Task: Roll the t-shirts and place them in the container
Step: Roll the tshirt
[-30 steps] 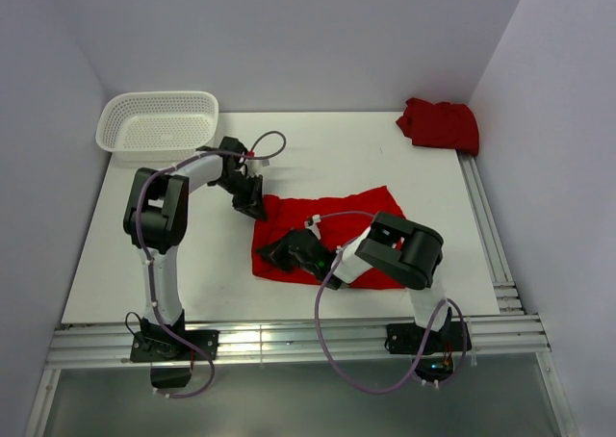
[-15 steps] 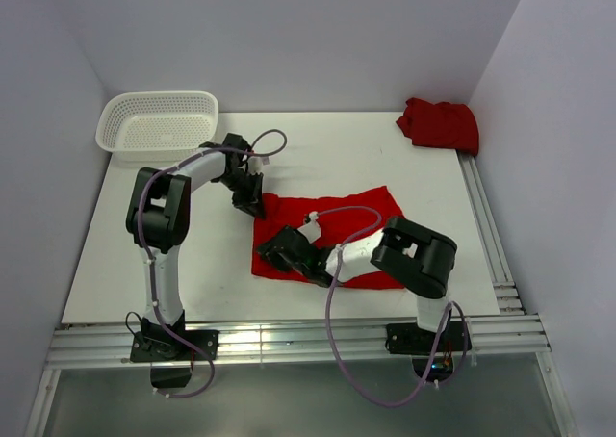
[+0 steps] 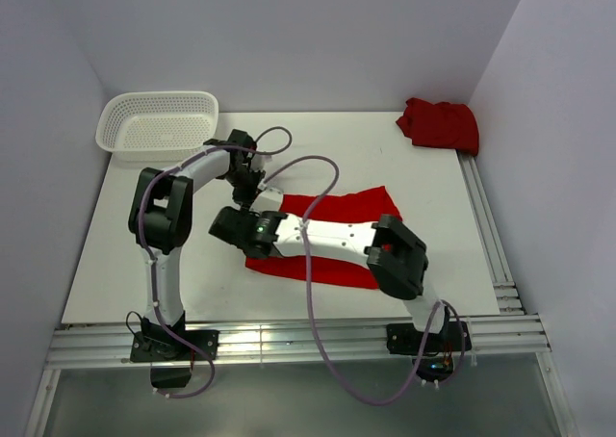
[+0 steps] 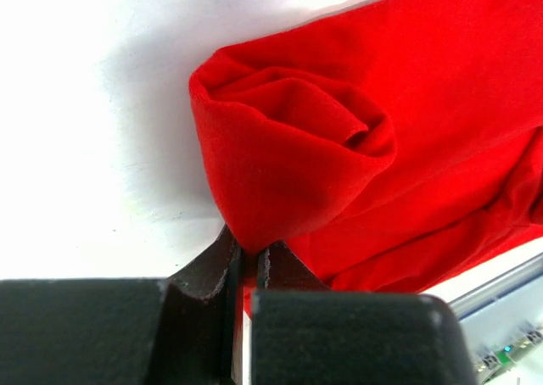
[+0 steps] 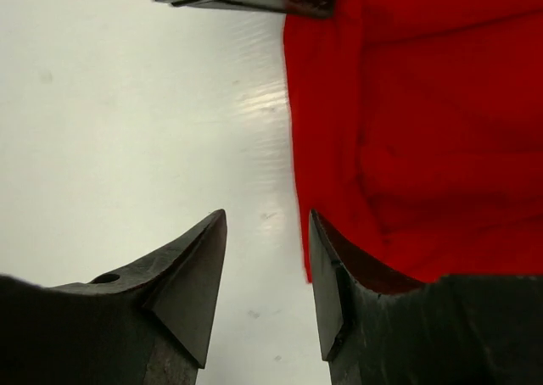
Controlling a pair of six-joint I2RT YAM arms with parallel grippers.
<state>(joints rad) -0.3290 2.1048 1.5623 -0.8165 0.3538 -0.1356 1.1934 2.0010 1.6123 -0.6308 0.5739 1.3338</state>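
Pinching limp red t-shirt (image 4: pixel 293 160) by its rolled corner: left claw (image 4: pixel 249 262). Right claw (image 5: pixel 266 253) spread beside the edge, likely best hold.

Table (image 3: pixel 346 148), mesh basket (image 3: pixel 159 124) far left, red t-shirt (image 3: pixel 358 206) spread out (second t-shirt (image 3: pixel 440 124) bunched far right)

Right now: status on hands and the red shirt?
Left hand shut on bunched corner of bright red cloth t-shirt. Right hand open, empty, at its edge. Right arm reaches across shirt.
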